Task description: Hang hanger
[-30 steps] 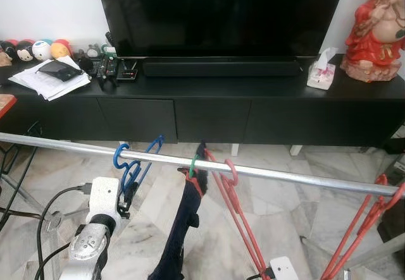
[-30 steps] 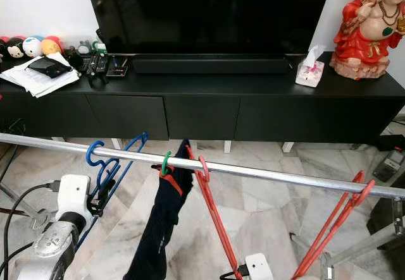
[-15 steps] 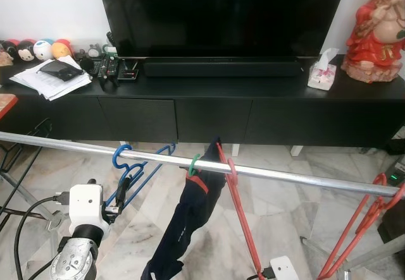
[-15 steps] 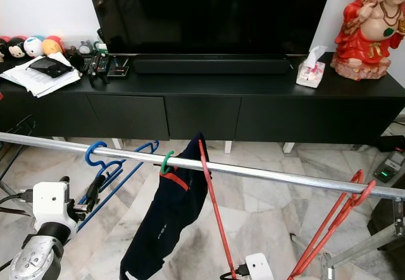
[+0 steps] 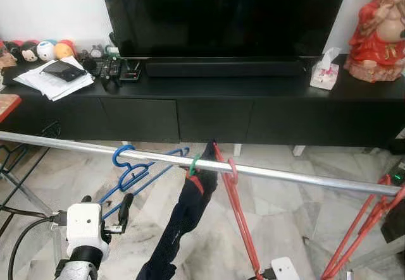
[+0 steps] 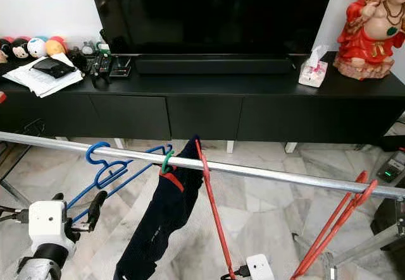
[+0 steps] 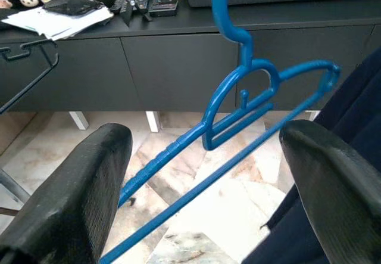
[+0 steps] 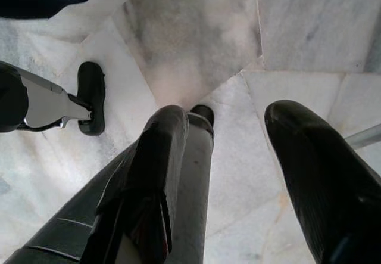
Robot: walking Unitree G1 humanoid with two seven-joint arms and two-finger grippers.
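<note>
A blue hanger (image 5: 136,169) hangs by its hook from the metal rail (image 5: 285,176), left of centre. My left gripper (image 5: 104,204) is open, below and in front of the hanger, clear of it. In the left wrist view the blue hanger (image 7: 250,97) shows beyond the spread fingers (image 7: 77,198). A dark navy garment (image 5: 183,217) hangs on a green-hooked hanger next to a red hanger (image 5: 237,210). My right gripper (image 8: 232,157) is open, low over the marble floor, holding nothing.
More red hangers (image 5: 364,229) hang at the rail's right end. Behind the rail stands a black TV console (image 5: 253,103) with papers (image 5: 54,81), a tissue box (image 5: 324,71) and a red statue (image 5: 380,30). A grey rack leg (image 8: 199,151) stands under my right gripper.
My left gripper has drawn back and up from the blue hanger, which stays on the rail with its body swung to the right. The navy garment has swayed.
</note>
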